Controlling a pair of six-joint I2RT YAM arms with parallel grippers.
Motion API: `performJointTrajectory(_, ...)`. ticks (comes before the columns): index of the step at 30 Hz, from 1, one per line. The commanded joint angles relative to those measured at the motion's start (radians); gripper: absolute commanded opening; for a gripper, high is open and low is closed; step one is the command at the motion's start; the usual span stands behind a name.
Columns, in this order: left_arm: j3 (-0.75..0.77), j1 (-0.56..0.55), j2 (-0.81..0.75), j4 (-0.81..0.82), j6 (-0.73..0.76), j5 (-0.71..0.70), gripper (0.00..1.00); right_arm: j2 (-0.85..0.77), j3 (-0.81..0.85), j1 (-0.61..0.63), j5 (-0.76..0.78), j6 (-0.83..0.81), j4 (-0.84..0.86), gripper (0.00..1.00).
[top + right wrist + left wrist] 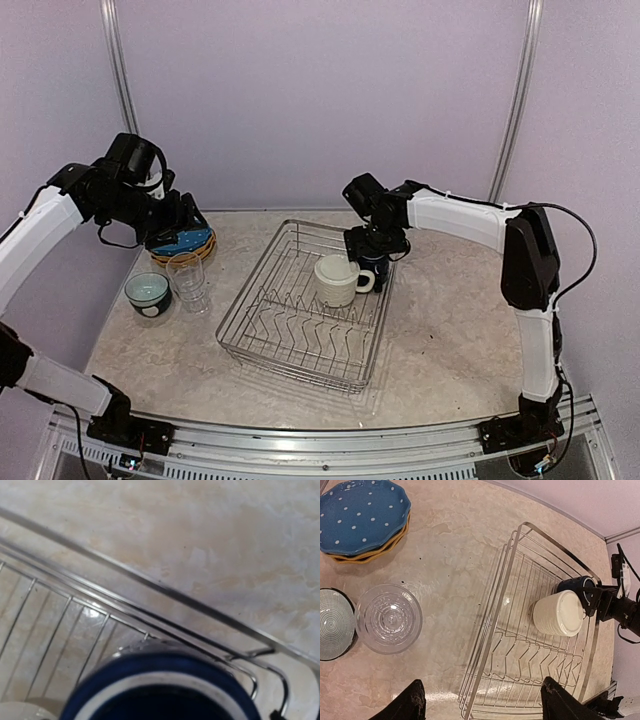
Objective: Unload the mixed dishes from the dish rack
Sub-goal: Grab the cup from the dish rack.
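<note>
The wire dish rack (232, 338) (492, 625) holds a cream mug (337, 280) (559, 613) and, behind it, a dark navy mug (380, 266) (574, 585) (160, 680). My right gripper (372, 248) is down at the navy mug, whose rim fills the bottom of the right wrist view and hides the fingers; the mug sits in the rack. Left of the rack, a blue speckled plate (185, 243) (362, 515) lies on yellow ones. My left gripper (183, 222) (485, 705) hovers above that stack, open and empty.
A teal-and-white bowl (147, 293) (335, 624) and stacked clear glass tumblers (188, 280) (389, 618) stand on the table left of the rack, in front of the plates. The rack's upright tines (550, 667) fill its near half. A wall closes the back.
</note>
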Motion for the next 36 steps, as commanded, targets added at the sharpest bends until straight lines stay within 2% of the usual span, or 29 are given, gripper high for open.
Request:
performJointTrajectory(1, -0.011, -0.009, -0.004, 0.025, 0.009, 0.019, 0.75, 0.037, 0.022, -0.015, -0.058, 0.007, -0.055, 0.91)
performJointTrajectory(7, -0.005, -0.017, -0.004, 0.03, 0.004, 0.032, 0.75, 0.08, 0.055, -0.018, -0.067, 0.001, -0.071, 0.87)
performJointTrajectory(15, 0.014, -0.026, -0.007, 0.03, -0.009, 0.052, 0.75, 0.111, 0.092, -0.019, -0.066, -0.019, -0.084, 0.93)
performJointTrajectory(20, 0.033, -0.03, -0.003, 0.029, -0.015, 0.062, 0.75, 0.117, 0.092, -0.02, -0.04, -0.029, -0.087, 0.92)
performJointTrajectory(24, 0.045, -0.034, 0.001, 0.033, -0.021, 0.076, 0.75, 0.073, 0.081, -0.019, -0.037, -0.049, -0.042, 0.82)
performJointTrajectory(31, 0.059, -0.035, 0.011, 0.067, -0.044, 0.147, 0.76, -0.064, 0.028, -0.02, -0.093, -0.08, 0.121, 0.51)
performJointTrajectory(36, 0.055, -0.035, 0.008, 0.135, -0.074, 0.241, 0.79, -0.179, -0.081, -0.027, -0.154, -0.085, 0.305, 0.4)
